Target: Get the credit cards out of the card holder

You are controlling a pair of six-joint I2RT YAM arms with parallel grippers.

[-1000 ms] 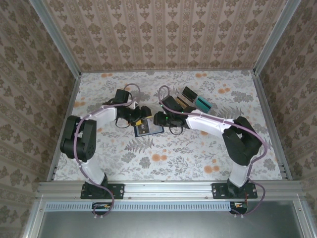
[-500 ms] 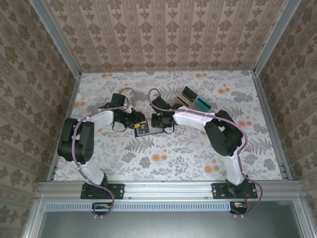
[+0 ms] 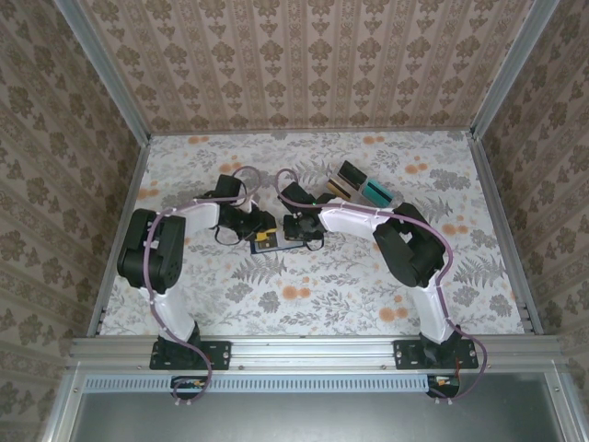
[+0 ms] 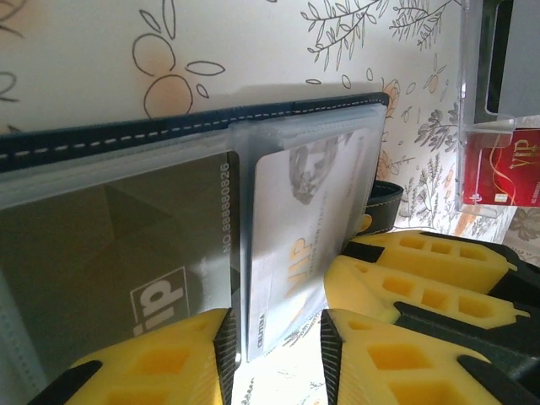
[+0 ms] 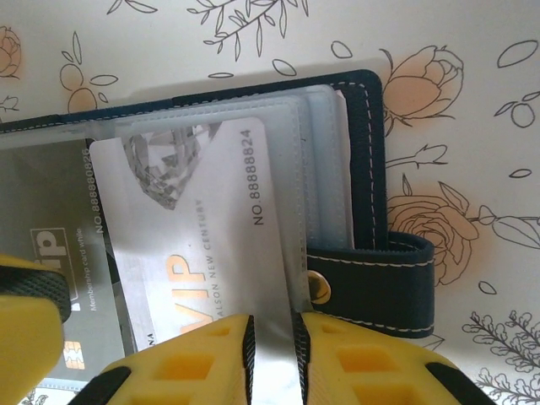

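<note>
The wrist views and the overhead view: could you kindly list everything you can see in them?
card holder: one, dark navy with white stitching, lying open on the table
silver-white VIP card: one, in a clear sleeve on the holder's tab side
grey VIP card: one, in the sleeve beside it
clear tray: one, transparent, beyond the holder
red VIP card: one, red, inside the tray
table: one, white floral cover
left gripper: one, yellow fingers, by the grey card, grip unclear
right gripper: one, yellow fingers, part open at the silver-white VIP card
</note>
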